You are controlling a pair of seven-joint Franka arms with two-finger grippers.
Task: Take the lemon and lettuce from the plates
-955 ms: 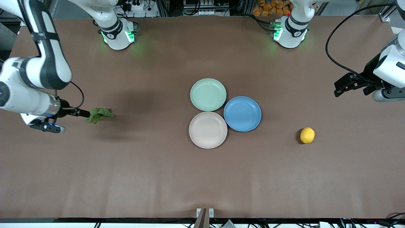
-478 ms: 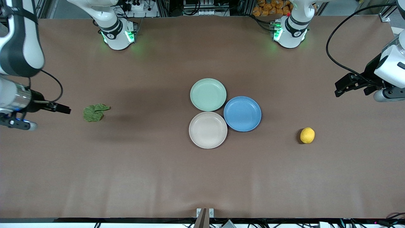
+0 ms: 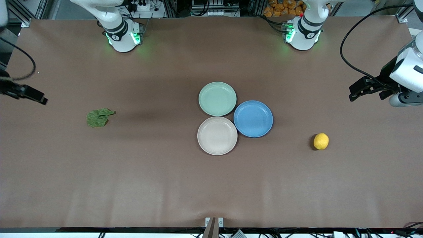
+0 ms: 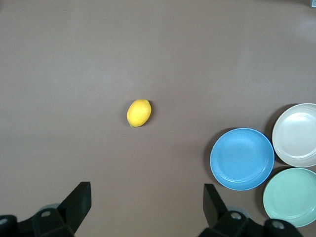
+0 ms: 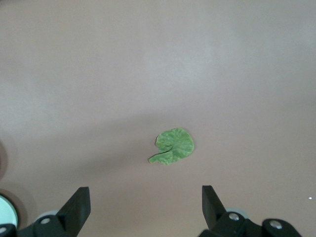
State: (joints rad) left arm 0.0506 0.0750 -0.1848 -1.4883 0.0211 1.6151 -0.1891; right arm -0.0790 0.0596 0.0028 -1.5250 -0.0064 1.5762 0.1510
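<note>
The lettuce (image 3: 97, 118) lies flat on the bare table toward the right arm's end; it also shows in the right wrist view (image 5: 172, 146). The lemon (image 3: 321, 141) lies on the table toward the left arm's end, and in the left wrist view (image 4: 138, 113). The mint green plate (image 3: 217, 98) and the beige-pink plate (image 3: 217, 135) sit empty at the table's middle. My right gripper (image 3: 31, 94) is open and empty, raised at the table's edge, apart from the lettuce. My left gripper (image 3: 358, 89) is open and empty, raised at its end, waiting.
A blue plate (image 3: 253, 118) sits empty beside the two other plates, touching them, toward the left arm's end. The arms' bases (image 3: 123, 36) stand along the table's edge farthest from the front camera. Bare brown table lies all around.
My right gripper let go of the lettuce, which dropped flat onto the table, then drew back up and away toward the table's edge. The left arm has not moved.
</note>
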